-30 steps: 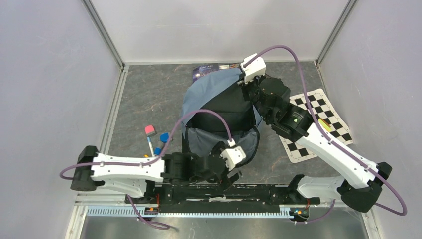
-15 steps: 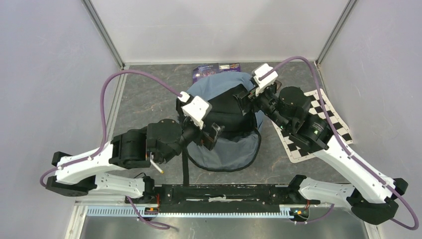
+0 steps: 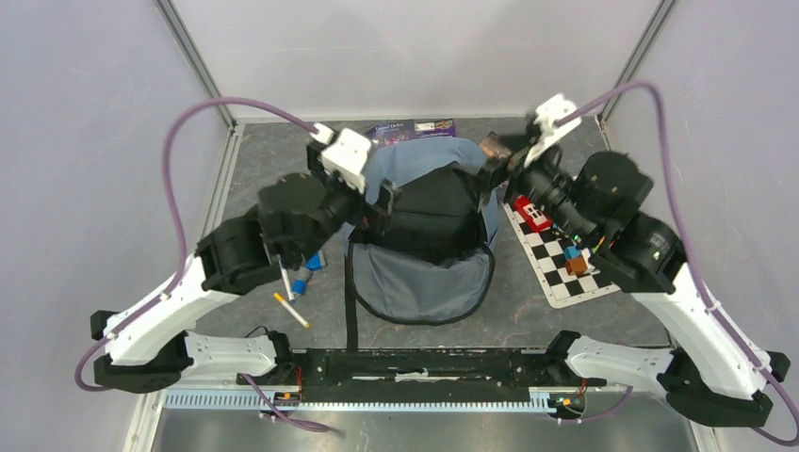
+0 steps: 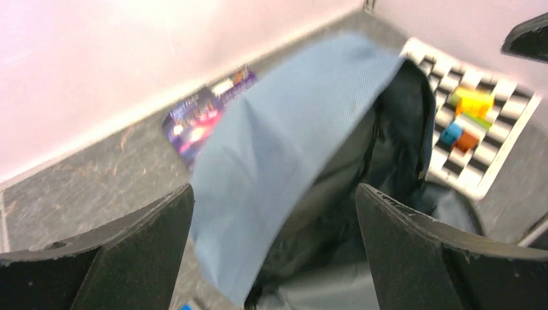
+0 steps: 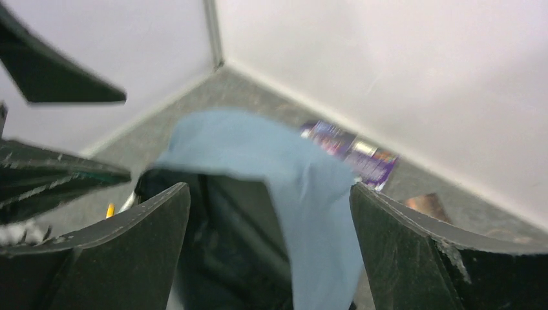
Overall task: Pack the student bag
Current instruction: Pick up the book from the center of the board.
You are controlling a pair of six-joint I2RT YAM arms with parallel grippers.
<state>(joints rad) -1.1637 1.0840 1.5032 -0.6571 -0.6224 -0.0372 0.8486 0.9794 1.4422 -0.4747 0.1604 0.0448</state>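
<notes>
Bag (image 3: 421, 247) sits at the middle of the table (image 3: 269, 151), mouth gaping black, its blue flap partly hiding a book (image 3: 415, 129) by the far wall. Both arms reach in high, elbows bowed outward, wrists turned toward each other across the opening. Left end effector (image 4: 273, 188) hangs by the bag's left rim, fingers spread wide, holding nothing; right end effector (image 5: 268, 187) mirrors it at the right rim, likewise spread and empty.

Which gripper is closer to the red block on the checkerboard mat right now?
Right. The right gripper hangs at the right edge of the student bag, next to the red block; the left gripper is at the bag's left edge, the bag between them.
</notes>
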